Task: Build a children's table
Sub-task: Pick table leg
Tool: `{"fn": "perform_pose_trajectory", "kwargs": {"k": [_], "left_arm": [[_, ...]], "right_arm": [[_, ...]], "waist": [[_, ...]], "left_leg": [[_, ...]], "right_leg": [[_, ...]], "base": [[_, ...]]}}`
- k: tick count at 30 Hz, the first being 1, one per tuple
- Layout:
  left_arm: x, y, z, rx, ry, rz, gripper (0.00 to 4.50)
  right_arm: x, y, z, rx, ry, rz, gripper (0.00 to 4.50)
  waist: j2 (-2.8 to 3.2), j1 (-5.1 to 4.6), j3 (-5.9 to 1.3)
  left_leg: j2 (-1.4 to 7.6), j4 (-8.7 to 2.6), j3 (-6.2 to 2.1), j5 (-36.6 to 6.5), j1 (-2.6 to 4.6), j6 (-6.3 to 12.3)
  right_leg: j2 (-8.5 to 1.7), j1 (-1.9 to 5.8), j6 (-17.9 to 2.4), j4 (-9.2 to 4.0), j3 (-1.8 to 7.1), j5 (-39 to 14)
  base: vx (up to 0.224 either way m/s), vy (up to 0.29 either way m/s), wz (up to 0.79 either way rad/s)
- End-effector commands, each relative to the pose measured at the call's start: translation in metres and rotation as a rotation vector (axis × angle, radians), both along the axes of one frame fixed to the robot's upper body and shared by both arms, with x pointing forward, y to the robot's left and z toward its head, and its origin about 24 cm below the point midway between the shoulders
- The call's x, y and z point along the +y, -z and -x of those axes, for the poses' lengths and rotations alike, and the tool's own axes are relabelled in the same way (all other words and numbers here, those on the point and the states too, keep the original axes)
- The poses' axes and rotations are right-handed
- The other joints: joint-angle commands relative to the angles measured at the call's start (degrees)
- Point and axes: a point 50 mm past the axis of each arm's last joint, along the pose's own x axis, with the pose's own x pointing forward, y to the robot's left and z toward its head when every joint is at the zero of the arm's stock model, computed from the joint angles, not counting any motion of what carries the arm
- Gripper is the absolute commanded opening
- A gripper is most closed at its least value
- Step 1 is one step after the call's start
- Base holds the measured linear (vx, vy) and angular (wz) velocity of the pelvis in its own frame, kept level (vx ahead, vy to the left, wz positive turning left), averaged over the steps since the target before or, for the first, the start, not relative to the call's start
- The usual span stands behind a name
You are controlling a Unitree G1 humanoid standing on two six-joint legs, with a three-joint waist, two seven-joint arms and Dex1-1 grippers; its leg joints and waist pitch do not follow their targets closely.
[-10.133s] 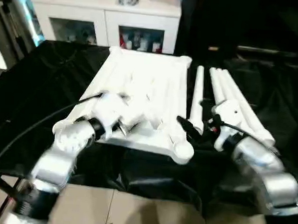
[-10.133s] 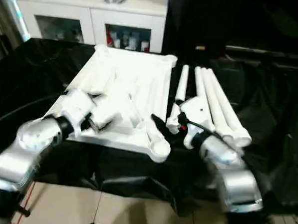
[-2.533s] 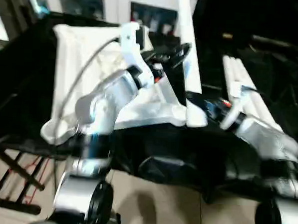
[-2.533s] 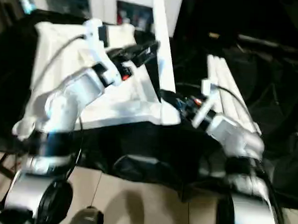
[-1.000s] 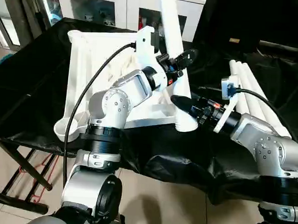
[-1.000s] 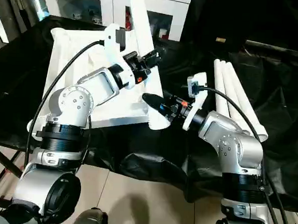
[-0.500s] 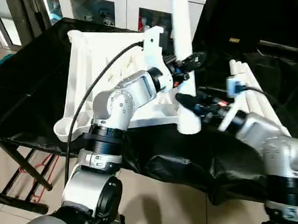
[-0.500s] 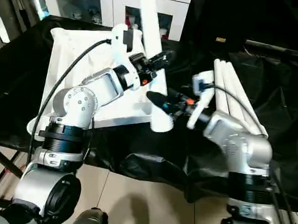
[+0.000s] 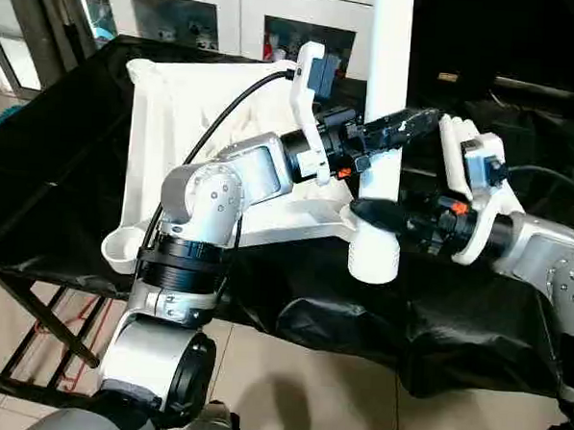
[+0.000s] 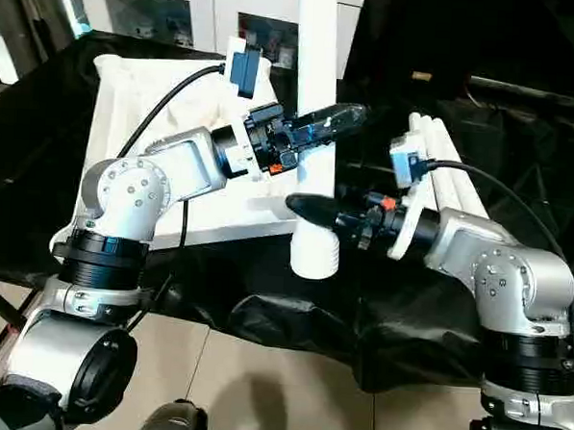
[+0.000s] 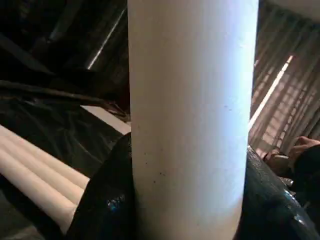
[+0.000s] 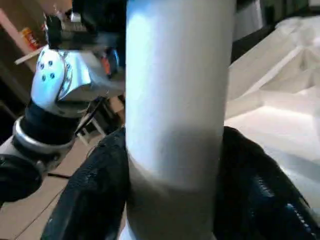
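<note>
Both grippers clamp one upright leg (image 9: 385, 105) in the air: left gripper (image 9: 393, 129) higher, right gripper (image 9: 378, 215) just above the leg's ribbed lower end. Three spare legs (image 10: 442, 199) lie right.

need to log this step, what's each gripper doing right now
Left gripper: closed on the upright white leg, partway up.
Right gripper: closed on the same leg lower down, just above its ribbed lower end.
</note>
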Motion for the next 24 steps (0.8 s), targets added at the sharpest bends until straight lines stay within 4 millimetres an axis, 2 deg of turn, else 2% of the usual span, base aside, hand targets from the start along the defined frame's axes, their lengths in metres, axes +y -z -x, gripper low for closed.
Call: {"fn": "perform_pose_trajectory", "kwargs": {"k": [1, 3, 9, 11, 14, 16, 17, 18, 19, 21, 23, 24], "left_arm": [[-0.005, -0.012, 0.007, -0.05, 0.059, 0.039, 1.88], [-0.005, -0.012, 0.008, -0.049, 0.06, 0.042, 1.88], [-0.004, -0.007, 0.004, -0.058, -0.01, 0.007, 1.88], [-0.005, -0.003, -0.001, -0.057, -0.102, -0.048, 2.58], [-0.006, -0.001, -0.004, -0.046, -0.216, -0.101, 2.64], [-0.007, -0.002, -0.003, -0.048, -0.218, -0.095, 3.02], [-0.007, -0.002, -0.003, -0.048, -0.218, -0.095, 3.02], [-0.008, -0.003, -0.004, -0.015, -0.263, -0.085, 2.7], [-0.008, -0.004, -0.006, 0.02, -0.295, -0.063, 2.58], [-0.007, -0.005, -0.009, 0.038, -0.354, -0.049, 2.69], [-0.006, -0.005, -0.01, 0.041, -0.369, -0.047, 2.27], [-0.006, -0.005, -0.011, 0.048, -0.382, -0.047, 2.27]], "right_arm": [[-0.002, 0.004, 0.002, 0.014, 0.007, 0.04, 2.24], [-0.001, 0.005, 0.002, 0.015, 0.016, 0.046, 2.12], [0.001, 0.017, -0.015, 0.012, 0.23, 0.103, 1.91], [0.005, 0.018, -0.017, 0.004, 0.284, 0.097, 1.91], [0.01, 0.019, -0.018, 0.006, 0.328, 0.082, 1.91], [0.011, 0.02, -0.018, 0.004, 0.332, 0.083, 1.91], [0.011, 0.02, -0.018, 0.004, 0.332, 0.083, 1.91], [0.012, 0.02, -0.018, 0.002, 0.345, 0.083, 1.91], [0.013, 0.021, -0.018, 0.0, 0.351, 0.084, 1.91], [0.015, 0.021, -0.019, -0.002, 0.365, 0.083, 1.91], [0.015, 0.021, -0.02, -0.003, 0.369, 0.081, 1.91], [0.016, 0.02, -0.02, -0.003, 0.374, 0.079, 1.91]], "waist": [[-0.66, -0.06, -5.86], [-0.68, -0.08, -5.85], [-0.66, -0.41, -5.99], [-0.41, -0.56, -5.98], [-0.25, -0.71, -6.04], [-0.34, -0.58, -6.03], [-0.33, -0.6, -6.03], [-0.35, -0.64, -6.03], [-0.32, -0.7, -6.0], [-0.37, -0.81, -5.98], [-0.5, -0.89, -5.98], [-0.55, -0.83, -5.95]], "left_leg": [[3.07, -3.92, -1.05, -5.74, 2.11, -0.01], [3.04, -3.94, -1.05, -5.64, 2.08, -0.13], [3.0, -4.04, -1.11, -5.08, 1.96, -0.56], [3.1, -4.13, -1.21, -5.18, 1.99, -0.87], [3.07, -4.17, -1.22, -5.49, 2.14, -1.47], [2.95, -4.2, -1.2, -5.98, 2.01, -1.72], [2.95, -4.24, -1.22, -5.89, 1.97, -1.78], [2.95, -4.18, -1.18, -5.9, 1.97, -1.85], [3.04, -4.2, -1.2, -5.97, 1.99, -1.93], [2.92, -4.15, -1.24, -6.43, 1.85, -1.61], [2.9, -4.13, -1.22, -6.1, 1.97, -1.37], [2.83, -4.16, -1.2, -5.61, 1.91, -1.39]], "right_leg": [[-4.61, 2.53, -13.24, -4.25, 2.08, -3.58], [-4.61, 2.51, -13.03, -4.24, 2.08, -3.66], [-4.59, 2.47, -12.72, -4.11, 1.96, -3.05], [-4.55, 2.39, -12.49, -4.06, 2.03, -2.35], [-4.49, 2.37, -12.11, -3.99, 2.04, -2.04], [-4.58, 2.64, -11.93, -4.1, 2.06, -1.77], [-4.58, 2.65, -11.8, -4.08, 2.04, -1.77], [-4.54, 2.61, -11.74, -4.05, 2.07, -1.47], [-4.53, 2.56, -11.89, -4.01, 2.06, -1.27], [-4.59, 2.79, -12.11, -4.11, 2.06, -1.19], [-4.51, 2.76, -11.74, -4.27, 2.06, -1.58], [-4.4, 2.71, -11.51, -4.28, 2.05, -1.73]], "base": [[0.0, 0.0, 0.0], [0.0, 0.0, 0.0], [0.0, 0.0, 0.0], [0.0, 0.0, 0.0], [0.0, 0.0, 0.0], [0.0, 0.0, 0.0], [0.0, 0.0, 0.0], [0.0, 0.0, 0.0], [0.0, 0.0, 0.0], [0.0, 0.0, 0.0], [0.0, 0.0, 0.0], [0.0, 0.0, 0.0]]}}
